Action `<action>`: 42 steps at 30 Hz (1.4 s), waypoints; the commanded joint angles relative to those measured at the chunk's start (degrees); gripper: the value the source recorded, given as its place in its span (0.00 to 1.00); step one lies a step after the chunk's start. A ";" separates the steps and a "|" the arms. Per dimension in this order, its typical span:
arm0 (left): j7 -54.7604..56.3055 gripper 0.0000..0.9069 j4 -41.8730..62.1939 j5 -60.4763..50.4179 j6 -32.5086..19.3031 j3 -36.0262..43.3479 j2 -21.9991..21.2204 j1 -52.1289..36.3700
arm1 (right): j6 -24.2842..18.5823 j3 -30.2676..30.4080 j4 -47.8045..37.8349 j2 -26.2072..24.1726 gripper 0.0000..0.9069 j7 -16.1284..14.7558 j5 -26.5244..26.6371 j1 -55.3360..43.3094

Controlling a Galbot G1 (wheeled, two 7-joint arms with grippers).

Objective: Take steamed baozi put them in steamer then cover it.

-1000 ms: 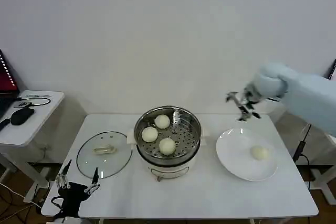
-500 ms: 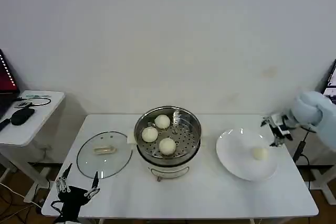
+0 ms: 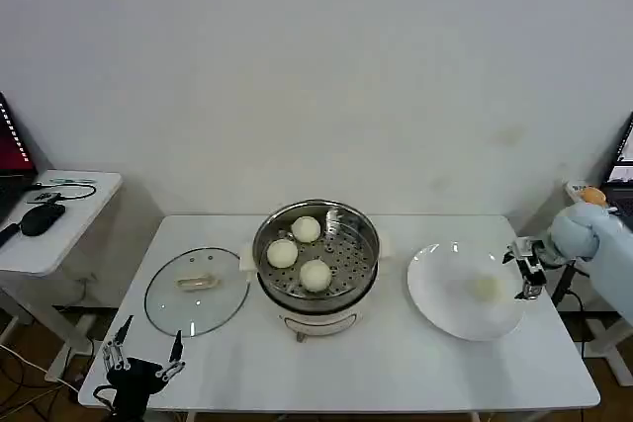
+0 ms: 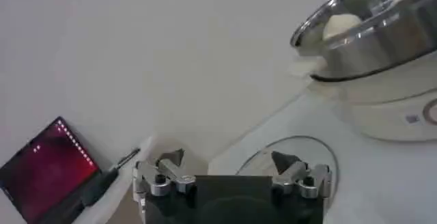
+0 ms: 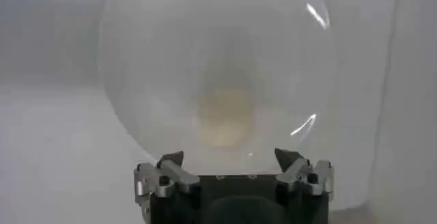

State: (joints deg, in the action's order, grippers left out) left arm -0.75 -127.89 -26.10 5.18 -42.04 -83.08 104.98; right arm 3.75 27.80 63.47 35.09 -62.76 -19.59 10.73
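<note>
At the right edge of the white table (image 3: 396,363), the right gripper (image 3: 527,269) is now hanging low beside the rim of the white plate (image 3: 435,294), having swung down from well above the table a second ago and dropped a little further in the last half second. Its fingers (image 5: 171,160) are spread wide and holding nothing, with the last loose baozi (image 3: 485,288) lying just ahead of them on the plate, so a pick-up of this final bun is judged to be the step in hand. Three baozi (image 3: 315,275) are already sitting on the perforated tray of the steamer (image 3: 316,289), grouped toward its left half and leaving room on the right. They are looking smooth, round and cream-white, each far smaller than the plate. Left of the steamer, the glass cover (image 3: 196,291) is lying flat on the table, handle up, untouched. Below it, at the table's front left corner, the left gripper (image 3: 141,360) is waiting with its fingers (image 4: 167,171) open and empty, having sunk slightly since a second ago.
</note>
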 commanded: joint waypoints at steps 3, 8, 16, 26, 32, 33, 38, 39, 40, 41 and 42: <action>-0.07 1.00 0.24 0.08 0.04 -0.42 0.01 0.16 | -0.54 -3.61 -9.08 8.19 1.00 -0.10 -3.16 2.47; -0.04 1.00 0.47 0.18 0.03 -0.65 -0.01 0.01 | -0.43 -3.32 -10.52 9.40 1.00 -0.38 -3.68 2.12; 0.09 1.00 0.95 0.23 -0.15 -0.71 -0.17 -0.11 | -0.08 -3.20 -12.14 10.43 0.98 -0.12 -4.76 1.70; 0.16 1.00 0.85 0.22 -0.29 -0.87 -0.32 -0.01 | 0.56 -3.44 -13.17 11.54 0.77 0.21 -5.80 1.52; 0.19 1.00 0.85 0.21 -0.33 -0.83 -0.38 0.00 | 0.87 -3.47 -12.44 10.93 0.66 -0.12 -5.83 1.84; 0.21 1.00 0.85 0.23 -0.32 -0.81 -0.38 0.00 | 0.88 -3.44 -12.32 10.73 0.66 -0.17 -5.71 1.83; 0.24 1.00 0.80 0.20 -0.33 -0.73 -0.40 -0.01 | 1.62 -2.20 -8.88 8.48 0.64 -0.56 -3.74 0.92; 0.23 1.00 0.75 0.21 -0.34 -0.71 -0.36 0.02 | 2.00 -1.51 -7.41 7.54 0.66 -0.81 -2.93 0.37; 0.24 1.00 0.67 0.21 -0.34 -0.72 -0.34 0.04 | 2.39 -0.84 -6.04 6.64 0.66 -0.87 -2.07 -0.22; 0.23 1.00 0.59 0.25 -0.34 -0.76 -0.31 0.05 | 3.11 0.40 -3.74 5.20 0.66 -0.87 -0.57 -1.38; 0.23 1.00 0.54 0.26 -0.33 -0.79 -0.32 0.04 | 3.32 1.29 -2.95 4.69 0.66 -0.91 -0.03 -2.22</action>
State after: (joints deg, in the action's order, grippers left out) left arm -0.52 -127.26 -25.85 4.82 -42.81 -83.42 105.02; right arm 5.81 26.32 54.44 43.44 -63.31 -23.03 11.19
